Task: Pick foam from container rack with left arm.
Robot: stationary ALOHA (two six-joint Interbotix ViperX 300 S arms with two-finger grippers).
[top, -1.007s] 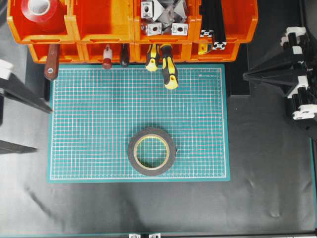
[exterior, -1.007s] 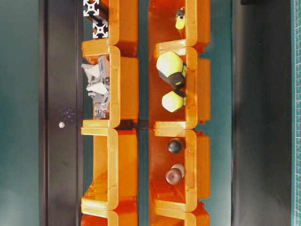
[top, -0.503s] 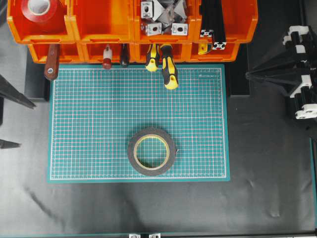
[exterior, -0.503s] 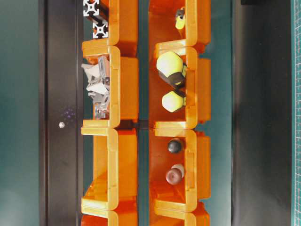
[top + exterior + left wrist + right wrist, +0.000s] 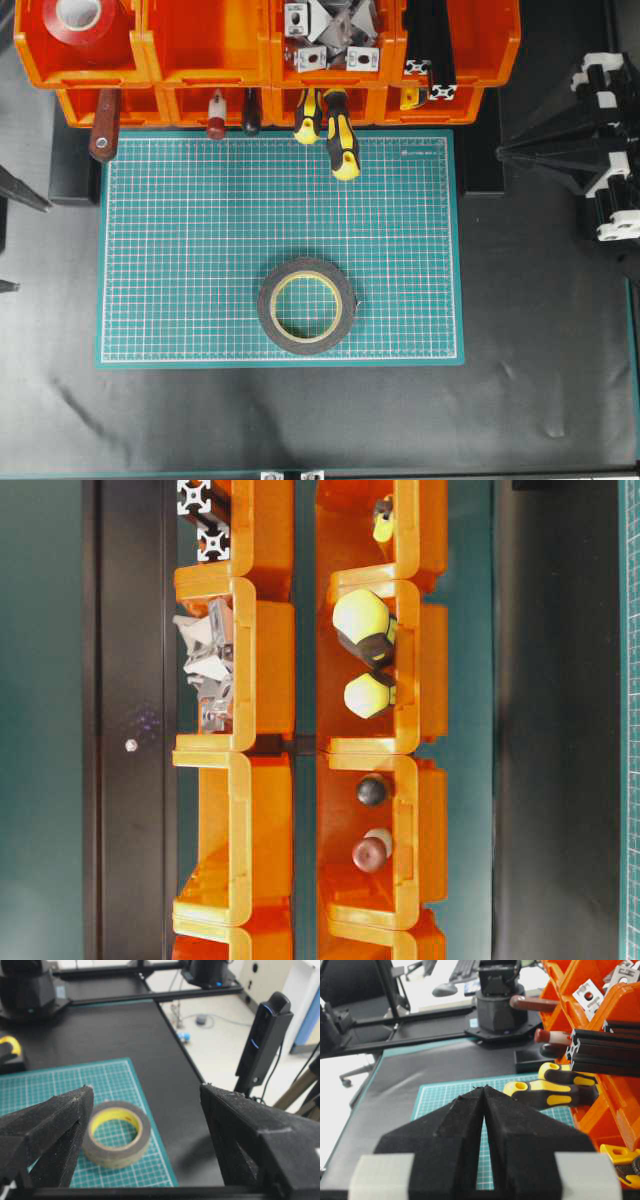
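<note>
The foam (image 5: 268, 306), a black ring with a cream-yellow liner, lies flat on the green cutting mat (image 5: 200, 250), near its front edge. The orange container rack (image 5: 205, 40) runs along the far side of the table. My left gripper (image 5: 30, 247) is open at the left edge of the overhead view, well left of the foam and holding nothing. In the left wrist view the foam (image 5: 115, 1156) sits low between the spread fingers, close to the left one, with the left gripper (image 5: 146, 1089) clear of it. My right gripper (image 5: 497, 153) is shut and empty at the right, and its tips (image 5: 484, 1087) meet.
A red tape roll (image 5: 85, 25) fills the rack's top-left bin. Metal brackets (image 5: 330, 35) and black extrusions (image 5: 430, 45) lie in the bins further right. Yellow-black tool handles (image 5: 340, 135) and a brown handle (image 5: 103, 125) stick out over the mat's far edge.
My left gripper has drawn back to the left, almost out of the overhead view, still open. The foam and the right arm have not moved.
</note>
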